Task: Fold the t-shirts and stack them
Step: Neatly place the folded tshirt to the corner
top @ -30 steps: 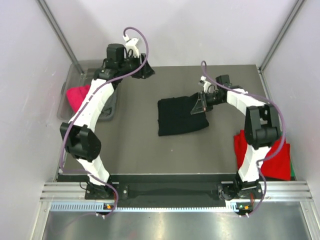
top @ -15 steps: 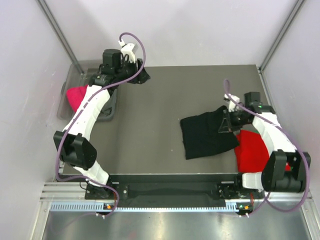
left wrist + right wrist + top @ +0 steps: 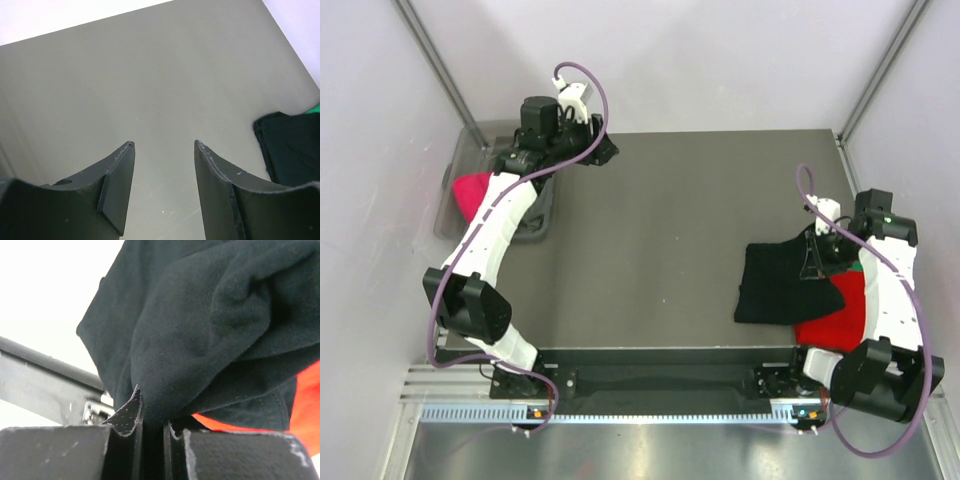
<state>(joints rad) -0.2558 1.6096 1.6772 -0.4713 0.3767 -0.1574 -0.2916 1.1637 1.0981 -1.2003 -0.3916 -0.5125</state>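
Where the enclosure is closed in by pale walls (image 3: 720,60), 2 slanted metal posts (image 3: 435,65) mark its far corners.

- Bench (image 3: 670,240): dark grey, matte, flat. Its middle and far right portions are bare.
- Near edge: an aluminium rail (image 3: 670,380) carries both arm bases.
- Far left corner: a translucent grey plastic tub (image 3: 535,228) with a pink t-shirt (image 3: 470,190) bunched inside, partly hidden by the left arm.
- Left hand (image 3: 605,152): at the far edge just beside the tub. The wrist view shows its 2 fingers well apart with only bare bench between them (image 3: 164,145).
- Black t-shirt (image 3: 782,290): folded, at the near right of the bench. Its right portion overlaps a red t-shirt (image 3: 840,318), and its left portion lies on the bench.
- Red t-shirt: close to the near right corner, mostly covered by the black one and the right arm.
- Green cloth (image 3: 315,108): a sliver at the black t-shirt's far side, seen from the left wrist.
- Right hand (image 3: 817,255): at the black t-shirt's far right edge. In the wrist view the fingers are pinched together on a gathered fold of the black cloth (image 3: 152,415), with red showing beneath.
- Open room: a wide, unobstructed span of bench from the tub to the black t-shirt. The right wall stands close beside the right arm.
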